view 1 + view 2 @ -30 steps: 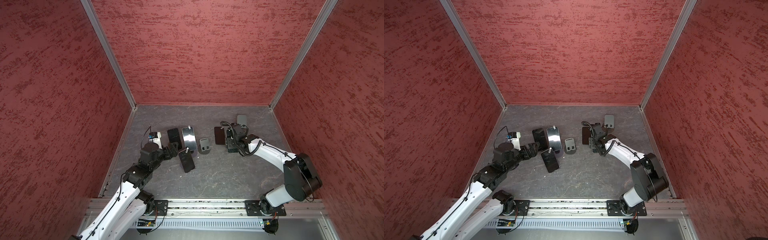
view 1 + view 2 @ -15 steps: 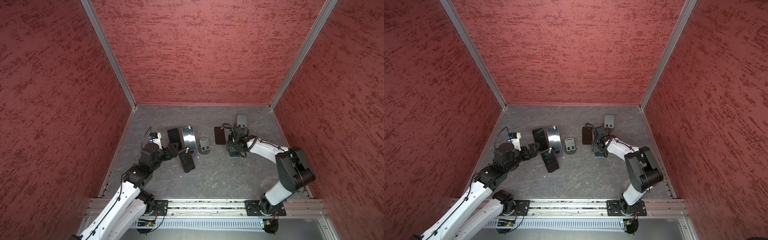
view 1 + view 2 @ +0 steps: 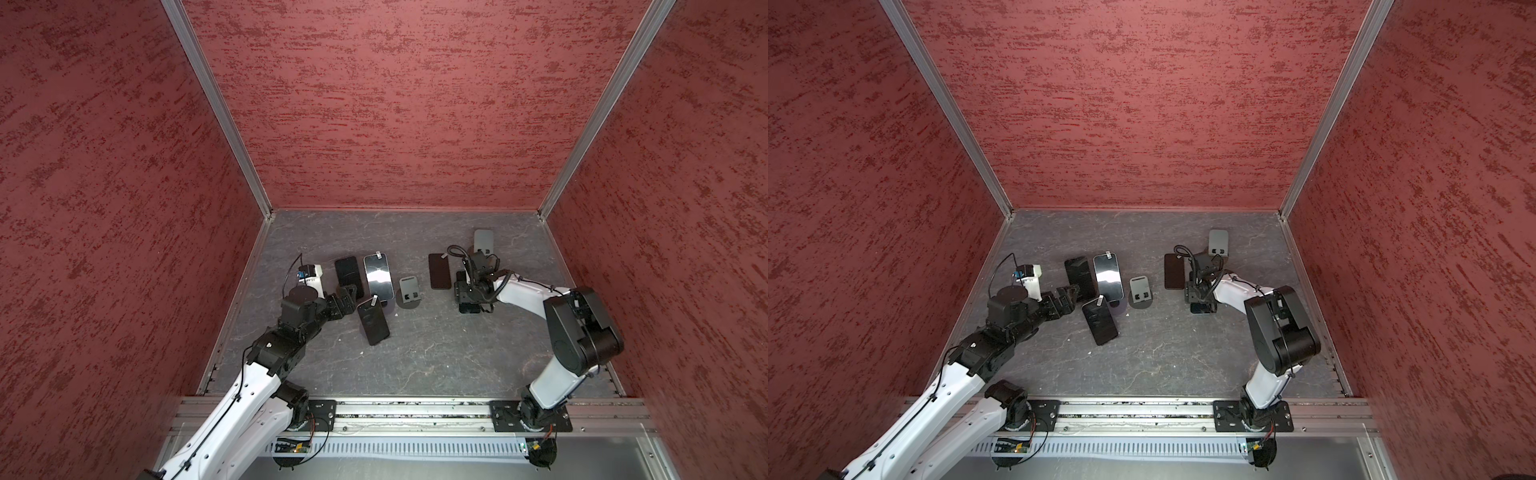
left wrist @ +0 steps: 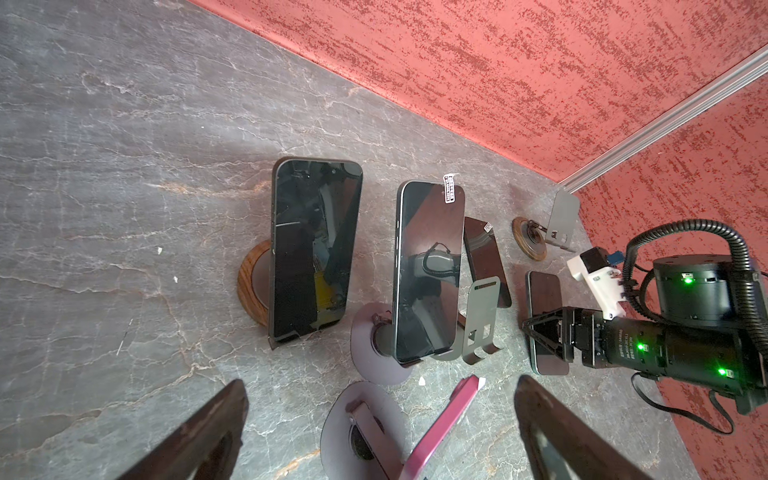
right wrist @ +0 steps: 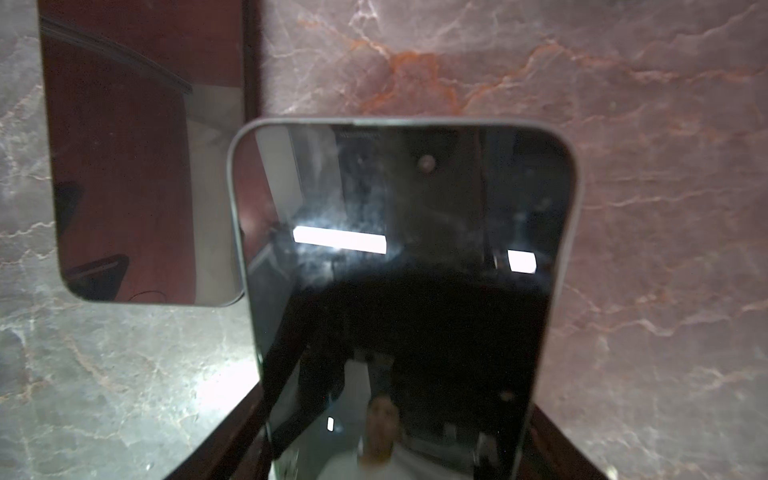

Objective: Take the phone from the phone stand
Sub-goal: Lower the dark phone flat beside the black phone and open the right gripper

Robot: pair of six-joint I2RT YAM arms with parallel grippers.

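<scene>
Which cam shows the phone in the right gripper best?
Right wrist: the phone fills the frame, screen to the camera, held in the right gripper. Left wrist shows it small, from the side, grip visible. Both top views show only its end past the gripper.

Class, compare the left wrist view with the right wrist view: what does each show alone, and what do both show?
Only the left wrist view: the black phone and stickered phone propped on stands, an empty grey stand, a pink phone seen between the fingers of the open left gripper, and the right gripper from outside.
Only the right wrist view: bright lights mirrored in the screen of the held phone.
Both: that held phone, the flat dark phone beside it, the marble table.
</scene>
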